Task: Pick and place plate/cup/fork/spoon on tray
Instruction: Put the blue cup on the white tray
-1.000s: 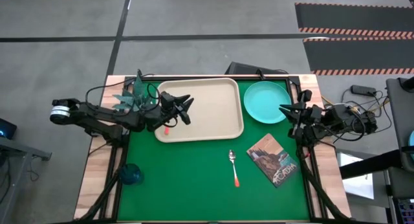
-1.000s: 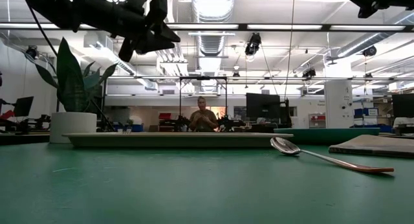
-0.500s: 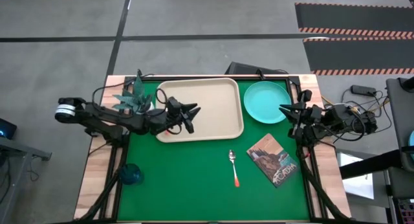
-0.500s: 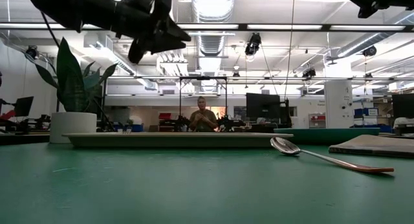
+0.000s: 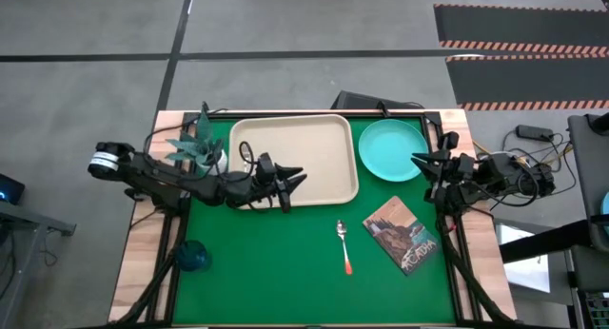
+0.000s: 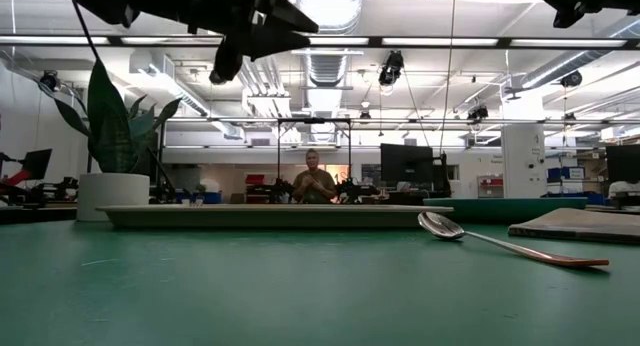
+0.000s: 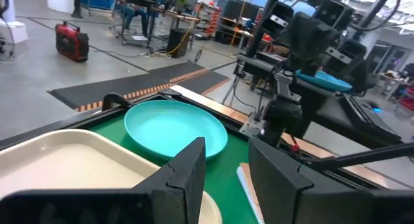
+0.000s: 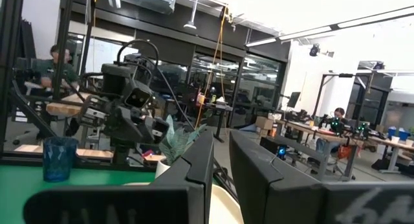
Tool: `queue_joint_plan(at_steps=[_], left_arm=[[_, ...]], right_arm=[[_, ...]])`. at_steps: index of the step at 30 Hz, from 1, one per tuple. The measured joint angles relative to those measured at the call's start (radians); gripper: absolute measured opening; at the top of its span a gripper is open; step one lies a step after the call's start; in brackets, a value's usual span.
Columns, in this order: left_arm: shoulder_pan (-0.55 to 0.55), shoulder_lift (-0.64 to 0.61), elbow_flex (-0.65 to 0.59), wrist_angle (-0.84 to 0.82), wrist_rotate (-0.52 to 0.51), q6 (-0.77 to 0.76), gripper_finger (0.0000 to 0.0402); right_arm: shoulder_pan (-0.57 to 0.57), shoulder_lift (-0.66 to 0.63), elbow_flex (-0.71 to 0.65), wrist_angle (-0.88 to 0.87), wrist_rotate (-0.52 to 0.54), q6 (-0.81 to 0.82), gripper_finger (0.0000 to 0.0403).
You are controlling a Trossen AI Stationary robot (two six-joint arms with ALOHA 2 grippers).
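Note:
The beige tray [image 5: 304,144] lies at the table's far middle. To its right, the turquoise plate [image 5: 392,148] rests flat on the green mat. The spoon [image 5: 343,245] lies near the middle and the blue cup [image 5: 193,256] stands at the near left. The fork shows in no view. My left gripper [image 5: 293,177] hovers level over the tray's near edge, pointing toward the plate [image 7: 174,127], open with nothing between its fingers [image 7: 226,146]. My right gripper [image 5: 419,161] waits raised beside the plate's right rim, its fingers a narrow slit apart [image 8: 218,133].
A potted plant [image 5: 200,144] stands at the tray's far left corner. A brown-covered book [image 5: 402,234] lies right of the spoon. The left arm stretches across the tray's near left corner. People sit in the room behind the table.
My left gripper has swung toward the table's right edge and a little nearer, from over the tray's left part to its near edge, staying raised and level. Its finger gap looks the same. The right arm has kept still.

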Motion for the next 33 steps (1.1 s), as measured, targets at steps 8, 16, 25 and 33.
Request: queue_joint_plan(at_steps=[8,16,25,33], left_arm=[[-0.066,0.000,0.016,0.003,0.000,-0.002,0.0102],[-0.130,-0.001,0.020,0.002,0.000,-0.002,0.0102],[-0.194,-0.001,0.020,-0.002,0.001,-0.001,0.0102],[-0.243,-0.006,0.018,-0.008,0.002,0.000,0.0102]], right_arm=[[0.000,0.000,0.000,-0.001,0.000,0.005,0.0043],[0.000,0.000,0.000,-0.002,0.000,0.006,0.0043],[0.000,0.000,0.000,-0.002,0.000,0.008,0.0043],[0.000,0.000,0.000,-0.002,0.000,0.008,0.0043]])
